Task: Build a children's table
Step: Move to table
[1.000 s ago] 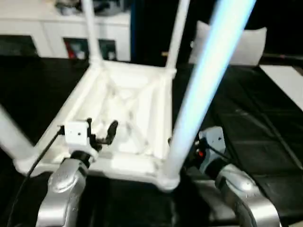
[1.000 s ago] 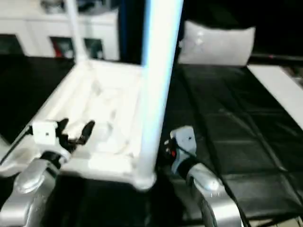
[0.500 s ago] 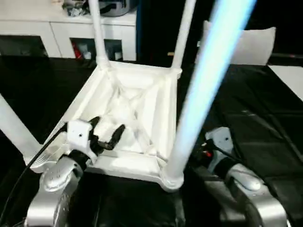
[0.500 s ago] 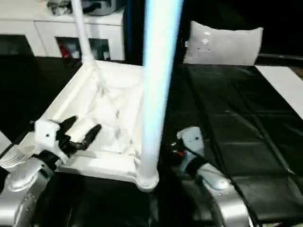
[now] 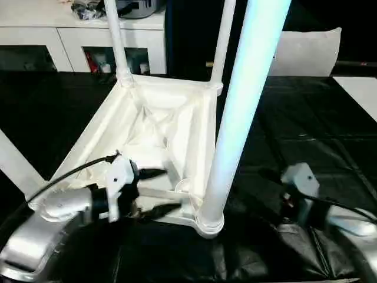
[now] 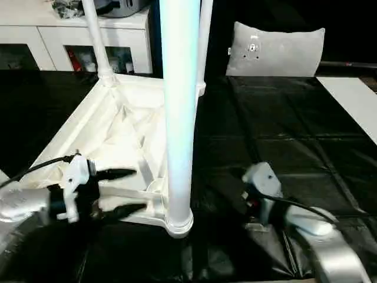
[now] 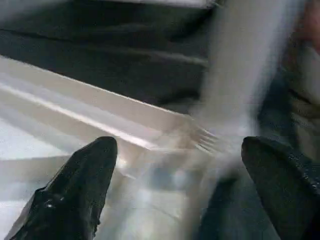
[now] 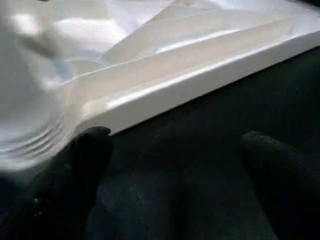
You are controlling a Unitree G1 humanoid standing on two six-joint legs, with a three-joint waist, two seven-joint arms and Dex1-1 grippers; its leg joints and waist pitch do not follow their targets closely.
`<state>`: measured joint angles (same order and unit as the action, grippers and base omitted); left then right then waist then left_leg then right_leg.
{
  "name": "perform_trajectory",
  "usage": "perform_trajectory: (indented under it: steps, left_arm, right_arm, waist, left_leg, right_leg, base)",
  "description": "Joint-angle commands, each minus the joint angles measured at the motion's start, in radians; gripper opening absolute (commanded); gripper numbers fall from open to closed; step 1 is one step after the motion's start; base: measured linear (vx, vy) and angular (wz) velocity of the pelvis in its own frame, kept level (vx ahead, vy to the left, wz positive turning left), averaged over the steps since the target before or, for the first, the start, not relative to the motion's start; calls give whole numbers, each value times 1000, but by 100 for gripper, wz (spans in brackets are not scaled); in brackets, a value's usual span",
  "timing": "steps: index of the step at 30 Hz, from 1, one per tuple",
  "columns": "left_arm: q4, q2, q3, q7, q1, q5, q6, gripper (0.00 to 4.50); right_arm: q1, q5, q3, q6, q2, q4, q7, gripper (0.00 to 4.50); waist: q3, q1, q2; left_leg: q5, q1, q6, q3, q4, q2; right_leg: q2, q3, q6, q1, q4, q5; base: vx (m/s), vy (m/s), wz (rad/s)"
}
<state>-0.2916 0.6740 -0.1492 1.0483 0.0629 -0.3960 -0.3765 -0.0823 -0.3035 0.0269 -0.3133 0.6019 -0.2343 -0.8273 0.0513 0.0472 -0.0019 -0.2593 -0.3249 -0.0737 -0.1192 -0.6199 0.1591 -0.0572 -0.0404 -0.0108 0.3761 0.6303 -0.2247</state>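
The children's table (image 5: 150,127) lies upside down on the black cover, its ribbed underside up and its legs standing in the corner sockets. The near right leg (image 5: 241,118) rises close in front of me. My left gripper (image 5: 158,191) is open and points sideways along the near rim, one finger above the rim and one below, close to the near right corner socket (image 5: 209,221). In the left wrist view the rim (image 7: 125,130) runs between its fingers (image 7: 75,195). My right gripper (image 8: 175,170) is open, low above the cover just right of that corner, with nothing between its fingers (image 8: 75,185).
A white cabinet (image 5: 70,35) stands behind the work table. A grey cushion (image 6: 274,50) leans at the back right, and a white board (image 6: 353,100) lies at the right edge. The black cover (image 5: 306,118) stretches to the right of the white table.
My left gripper has swung from pointing over the ribbed underside to pointing sideways along the near rim. The right arm has dropped lower and drawn back to the right. The camera has shifted too.
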Motion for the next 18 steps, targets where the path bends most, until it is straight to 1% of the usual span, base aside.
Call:
perform_trajectory:
  steps: [1,2,3,4,5,6,7,8,9,10,11,12,13,14,15,16,18]
  left_arm:
    - [-24,60,-81,118,33,43,14,446]
    - [-3,65,-107,129,56,80,34,446]
    - [11,66,-122,133,70,103,47,429]
    - [30,62,-136,133,88,120,53,429]
    - [47,55,-149,133,105,132,55,418]
    - [62,53,-162,136,121,142,62,418]
    - [91,46,-190,140,148,171,76,410]
    - [91,46,-190,140,148,171,76,394]
    - [107,41,-207,142,163,186,77,383]
    - [121,37,-220,142,174,195,73,375]
    - [128,37,-228,143,181,198,71,370]
    - [139,39,-239,147,187,207,78,370]
    - [146,42,-246,151,190,214,84,349]
    - [146,42,-246,151,190,214,84,349]
    - [171,38,-256,150,202,232,89,337]
    - [188,33,-260,149,211,240,96,331]
    - [221,23,-266,149,228,254,111,326]
  right_arm:
    - [-4,-34,0,1,50,-32,-82,450]
    - [-4,-40,6,-2,65,-40,-105,450]
    - [-4,-43,10,-3,73,-44,-120,450]
    - [-4,-48,15,-8,80,-52,-134,450]
    - [-6,-53,20,-15,87,-61,-147,450]
    - [-8,-58,25,-21,95,-70,-160,450]
    - [-17,-66,35,-34,113,-92,-181,450]
    - [-17,-66,35,-34,113,-92,-181,450]
    - [-24,-70,39,-44,124,-108,-192,450]
    - [-29,-73,41,-50,133,-120,-197,450]
    - [-31,-75,42,-51,137,-124,-200,450]
    - [-33,-78,42,-53,141,-129,-202,450]
    - [-34,-80,41,-55,143,-132,-202,450]
    - [-34,-80,41,-55,143,-132,-202,450]
    - [-37,-85,38,-60,149,-142,-207,450]
    - [-39,-86,37,-62,151,-146,-209,450]
    - [-43,-86,37,-66,153,-154,-210,450]
  waist:
    - [-36,6,6]
    - [-35,6,6]
    - [-34,5,6]
    - [-35,6,6]
    - [-36,9,5]
    - [-37,10,5]
    - [-38,12,6]
    - [-37,13,6]
    - [-41,15,5]
    - [-41,15,10]
    - [-42,15,9]
    - [-44,16,12]
    - [-43,14,10]
    - [-43,14,10]
    - [-43,14,13]
    - [-41,13,10]
    - [-41,15,12]
  left_leg:
    - [-103,-18,86,5,89,53]
    - [-113,-18,85,5,91,55]
    - [-115,-18,85,4,91,55]
    - [-117,-17,80,4,90,56]
    - [-109,-17,78,2,88,55]
    - [-102,-17,75,2,88,55]
    - [-98,-18,71,2,88,56]
    - [-96,-19,73,2,89,56]
    - [-81,-18,71,2,86,56]
    - [-75,-20,70,2,86,56]
    - [-73,-19,68,2,85,56]
    - [-67,-20,67,3,84,56]
    - [-68,-23,67,4,85,56]
    - [-68,-23,67,4,85,56]
    - [-75,-21,65,3,85,56]
    - [-88,-20,66,2,85,55]
    - [-92,-20,64,2,86,55]
  right_leg:
    - [-76,51,-233,-47,-79,-150]
    - [-76,52,-229,-47,-79,-166]
    - [-76,52,-227,-46,-81,-173]
    - [-78,53,-224,-48,-82,-183]
    - [-79,53,-221,-47,-84,-187]
    - [-80,53,-222,-48,-83,-185]
    - [-79,52,-225,-48,-82,-180]
    - [-77,52,-220,-49,-84,-180]
    - [-79,52,-222,-49,-80,-160]
    - [-78,52,-227,-49,-79,-144]
    - [-78,51,-227,-50,-78,-135]
    - [-79,51,-232,-50,-76,-124]
    - [-79,51,-237,-52,-77,-118]
    - [-79,51,-237,-52,-77,-118]
    - [-80,51,-241,-51,-77,-123]
    - [-78,51,-238,-49,-80,-141]
    - [-79,51,-236,-50,-83,-160]
  base:
    - [0,0,0]
    - [0,0,0]
    - [0,0,0]
    - [0,0,0]
    - [0,0,0]
    - [0,0,0]
    - [0,0,0]
    - [0,0,0]
    - [0,0,0]
    - [0,0,0]
    - [0,0,0]
    - [0,0,0]
    - [0,0,0]
    - [0,0,0]
    - [0,0,0]
    - [0,0,0]
    - [0,0,0]
